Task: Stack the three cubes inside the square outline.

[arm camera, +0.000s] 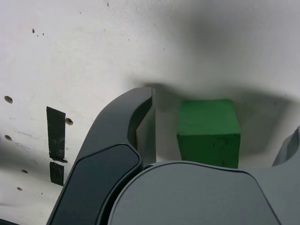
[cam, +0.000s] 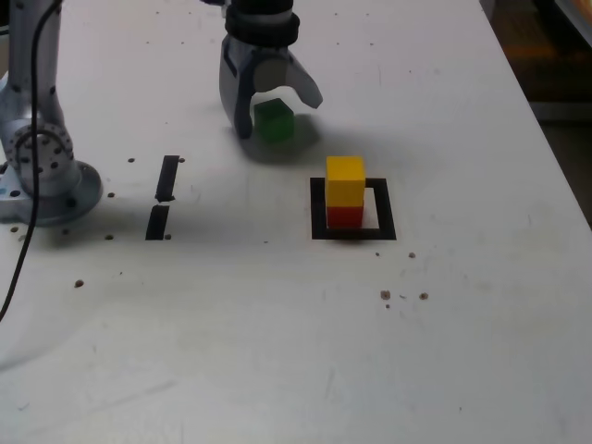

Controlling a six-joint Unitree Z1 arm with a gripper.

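With yellow cube (cam: 345,179) already atop red cube (cam: 346,216) inside the square outline (cam: 318,208), the tool (cam: 275,104) straddles the green cube (cam: 274,122) on the worktop (cam: 277,351), jaws wide; next it must close squarely and lift.

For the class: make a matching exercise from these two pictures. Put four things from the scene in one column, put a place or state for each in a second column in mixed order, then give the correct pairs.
Column one:
1. green cube
2. yellow cube
3. red cube
4. gripper

Column two:
A. at the bottom of the stack, inside the square outline
B. jaws open, not closed on anything
C. on top of another cube
D. on the table between the open jaws, outside the outline

Pairs: 1-D, 2-C, 3-A, 4-B
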